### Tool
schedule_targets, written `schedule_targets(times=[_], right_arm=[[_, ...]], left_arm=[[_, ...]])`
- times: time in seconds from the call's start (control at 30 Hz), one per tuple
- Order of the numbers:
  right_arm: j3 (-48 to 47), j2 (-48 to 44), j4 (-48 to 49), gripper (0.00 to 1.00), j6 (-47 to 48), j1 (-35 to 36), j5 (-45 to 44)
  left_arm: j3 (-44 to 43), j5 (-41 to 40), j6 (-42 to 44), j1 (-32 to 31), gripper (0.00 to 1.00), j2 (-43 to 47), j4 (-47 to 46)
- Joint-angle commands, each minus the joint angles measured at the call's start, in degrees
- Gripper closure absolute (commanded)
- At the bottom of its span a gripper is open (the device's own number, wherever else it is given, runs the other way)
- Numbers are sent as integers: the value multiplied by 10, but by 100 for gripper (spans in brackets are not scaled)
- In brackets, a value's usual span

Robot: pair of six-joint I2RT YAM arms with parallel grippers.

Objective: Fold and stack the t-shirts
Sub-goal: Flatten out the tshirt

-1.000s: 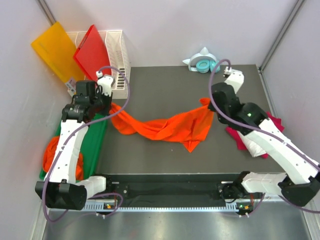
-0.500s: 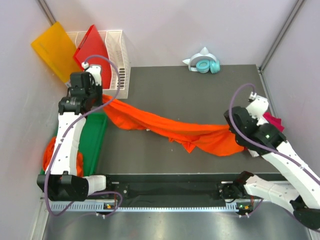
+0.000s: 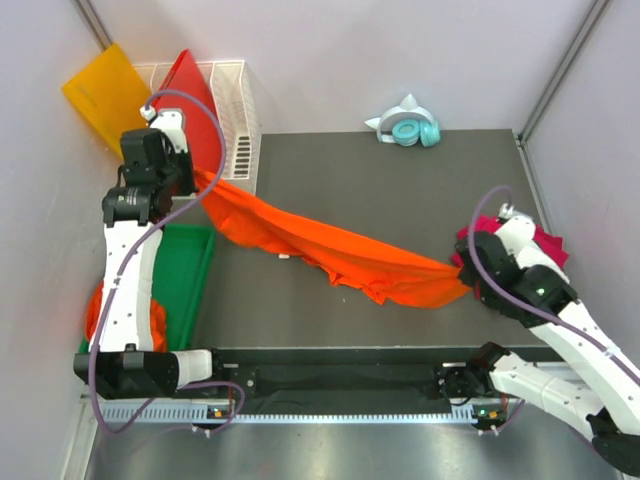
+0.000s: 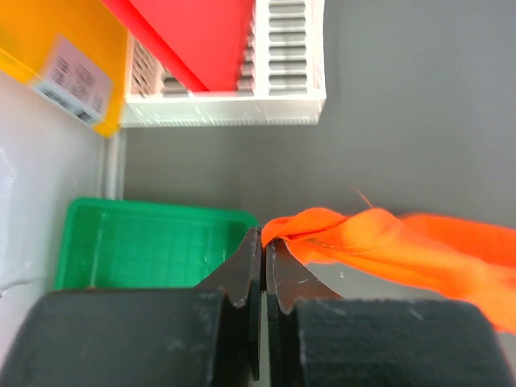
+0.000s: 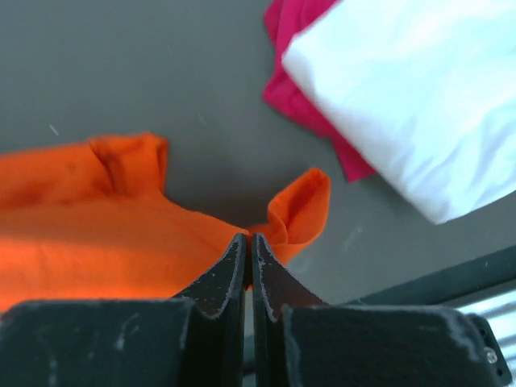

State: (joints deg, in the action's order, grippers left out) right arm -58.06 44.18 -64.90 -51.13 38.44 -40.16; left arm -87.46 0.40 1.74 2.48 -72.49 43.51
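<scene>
An orange t-shirt (image 3: 340, 252) hangs stretched in a band across the dark table between my two grippers. My left gripper (image 3: 197, 180) is shut on its left end (image 4: 322, 230), near the white basket. My right gripper (image 3: 462, 268) is shut on its right end (image 5: 201, 242), beside a folded white t-shirt (image 5: 411, 105) lying on a magenta-pink t-shirt (image 5: 310, 89) at the table's right edge. More orange shirts (image 3: 100, 300) lie heaped at the far left, partly hidden by my left arm.
A green tray (image 3: 185, 285) lies along the table's left side. A white wire basket (image 3: 238, 125) holds a red board (image 3: 195, 95), with a yellow-orange board (image 3: 100, 95) beside it. Teal headphones (image 3: 408, 130) sit at the table's far edge.
Both grippers have pulled apart, the left going up and left towards the basket, the right moving down and right. The orange shirt has gone from slack and bunched to stretched.
</scene>
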Motion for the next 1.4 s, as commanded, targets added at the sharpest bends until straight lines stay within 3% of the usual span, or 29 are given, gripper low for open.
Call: schedule_targets(times=[0.0, 0.3, 0.6, 0.9, 1.0, 1.13, 1.23, 1.37], right_arm=[[76, -9, 54, 100, -2, 1, 99], [73, 56, 33, 100, 44, 1, 163], [59, 123, 2, 100, 108, 4, 290], [40, 144, -19, 100, 115, 4, 280], [16, 141, -12, 71, 102, 4, 239], [-21, 136, 22, 45, 90, 1, 171], [-25, 164, 70, 42, 99, 0, 163], [11, 224, 162, 56, 107, -1, 208]], left_arm=[[43, 29, 11, 5, 100, 17, -18], [93, 93, 92, 5, 100, 23, 39], [113, 173, 177, 4, 100, 19, 117], [114, 208, 230, 3, 100, -8, 181], [118, 209, 227, 3, 100, -12, 178], [118, 210, 221, 2, 100, -18, 169], [120, 208, 216, 0, 100, -22, 160], [122, 207, 202, -2, 100, -26, 149]])
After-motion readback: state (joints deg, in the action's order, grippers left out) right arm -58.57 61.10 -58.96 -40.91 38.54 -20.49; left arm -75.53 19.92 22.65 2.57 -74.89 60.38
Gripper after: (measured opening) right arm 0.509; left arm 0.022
